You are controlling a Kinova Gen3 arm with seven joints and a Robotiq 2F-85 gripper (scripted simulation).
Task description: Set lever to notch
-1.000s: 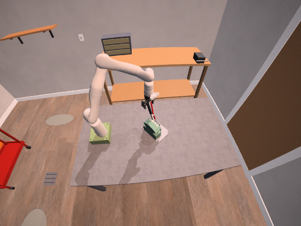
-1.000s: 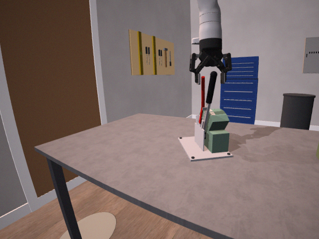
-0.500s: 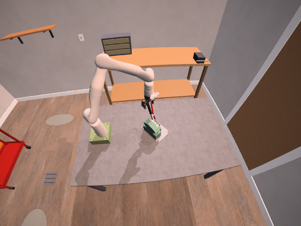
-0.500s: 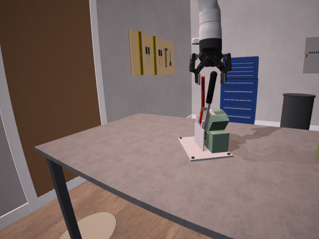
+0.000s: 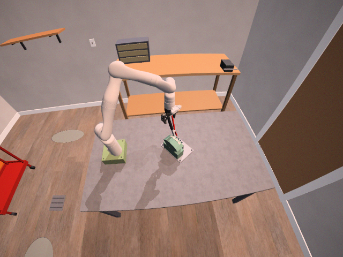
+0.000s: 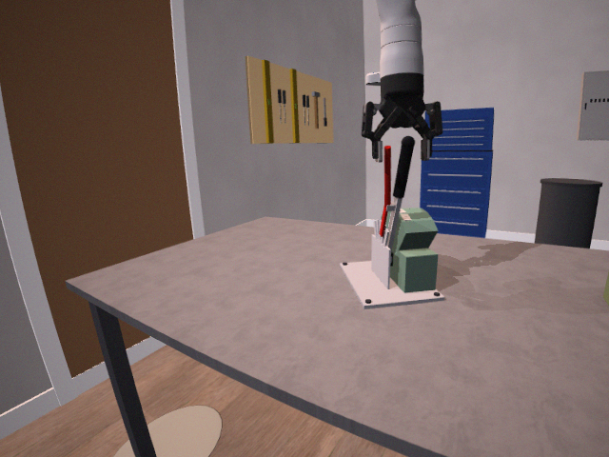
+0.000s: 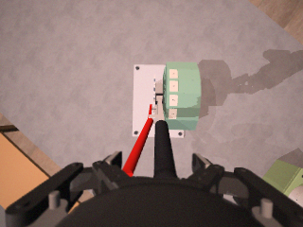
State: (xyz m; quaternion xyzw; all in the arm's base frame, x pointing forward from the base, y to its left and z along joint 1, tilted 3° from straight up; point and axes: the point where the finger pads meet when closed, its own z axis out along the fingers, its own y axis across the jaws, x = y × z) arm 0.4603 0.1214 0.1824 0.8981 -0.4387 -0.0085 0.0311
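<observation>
A green lever housing (image 6: 414, 251) stands on a white baseplate (image 6: 390, 289) on the grey table. A black handle (image 6: 403, 165) rises from it, with the red bar (image 6: 386, 179) beside it, apart from the handle. My gripper (image 6: 402, 149) is open and straddles the tops of the handle and the bar, one finger on each side, touching neither. In the wrist view the handle (image 7: 163, 148) and the red bar (image 7: 139, 147) run up between my fingers. Small number plates (image 7: 173, 94) sit on top of the green housing (image 7: 185, 96); their digits are too small to read.
My arm's green base block (image 5: 114, 151) stands on the table to the left of the lever unit (image 5: 173, 145). An orange shelf table (image 5: 177, 83) stands behind the table. A grey bin (image 6: 565, 211) and a blue drawer cabinet (image 6: 460, 169) stand across the grey table from it.
</observation>
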